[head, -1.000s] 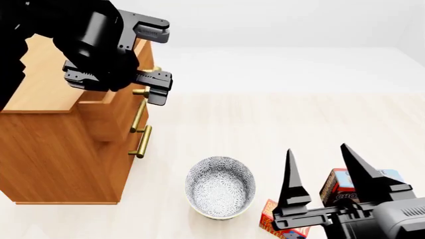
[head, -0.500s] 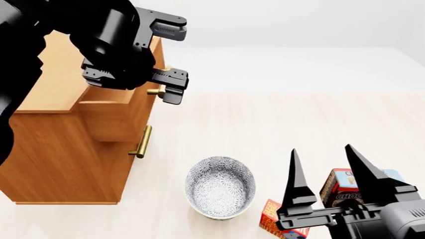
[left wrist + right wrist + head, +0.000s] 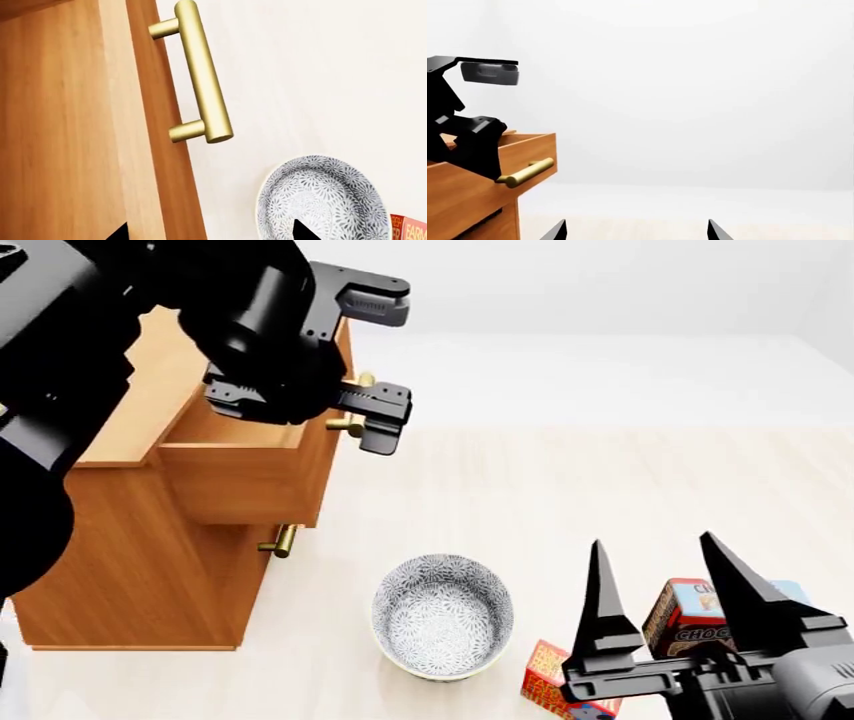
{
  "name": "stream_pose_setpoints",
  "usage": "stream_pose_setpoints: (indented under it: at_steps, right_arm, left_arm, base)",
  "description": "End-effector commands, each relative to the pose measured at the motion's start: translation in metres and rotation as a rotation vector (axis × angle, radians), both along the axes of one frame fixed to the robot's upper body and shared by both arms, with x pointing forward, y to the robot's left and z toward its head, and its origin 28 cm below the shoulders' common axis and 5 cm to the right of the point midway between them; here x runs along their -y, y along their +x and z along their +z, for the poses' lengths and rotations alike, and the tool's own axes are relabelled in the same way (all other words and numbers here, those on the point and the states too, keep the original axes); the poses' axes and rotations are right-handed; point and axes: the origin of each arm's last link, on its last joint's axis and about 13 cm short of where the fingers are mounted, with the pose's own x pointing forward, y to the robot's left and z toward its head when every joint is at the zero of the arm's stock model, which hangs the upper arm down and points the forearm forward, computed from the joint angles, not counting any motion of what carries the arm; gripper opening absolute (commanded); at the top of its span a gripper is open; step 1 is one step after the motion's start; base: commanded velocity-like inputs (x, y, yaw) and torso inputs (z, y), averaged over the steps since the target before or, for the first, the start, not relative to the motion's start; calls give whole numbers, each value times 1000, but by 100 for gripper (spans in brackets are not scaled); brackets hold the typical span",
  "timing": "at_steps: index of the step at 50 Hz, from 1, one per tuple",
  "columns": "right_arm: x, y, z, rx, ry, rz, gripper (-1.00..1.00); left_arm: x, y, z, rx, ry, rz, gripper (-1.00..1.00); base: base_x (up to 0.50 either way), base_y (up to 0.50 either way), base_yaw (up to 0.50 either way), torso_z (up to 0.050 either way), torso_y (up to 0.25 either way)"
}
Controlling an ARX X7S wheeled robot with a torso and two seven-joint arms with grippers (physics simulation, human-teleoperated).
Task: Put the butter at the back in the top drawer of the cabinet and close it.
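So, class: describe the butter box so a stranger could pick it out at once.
Start at the wooden cabinet, then move to the patterned bowl on the floor beside it. The butter is the small red-orange box just past the bowl, partly behind the right end effector; the box beyond it is larger and blue-brown.

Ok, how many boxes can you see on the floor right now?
2, both by the right tool: the butter right of the bowl, and a chocolate pudding box farther right. The tool partly covers both, so more could be hidden.
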Motion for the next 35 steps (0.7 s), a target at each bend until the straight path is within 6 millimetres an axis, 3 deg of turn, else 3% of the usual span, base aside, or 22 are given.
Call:
stream_pose_setpoints:
  at_steps: [1, 35]
  right_arm:
    - [1, -1, 1, 1, -1, -7, 100]
    - [7, 0, 1, -3, 5, -18, 100]
  left_arm:
    - [19, -2, 0, -27, -76, -77, 100]
    - [52, -17, 3, -14, -98, -203, 100]
  base:
    - [0, 0, 0, 0, 0]
    - [0, 0, 0, 0, 0]
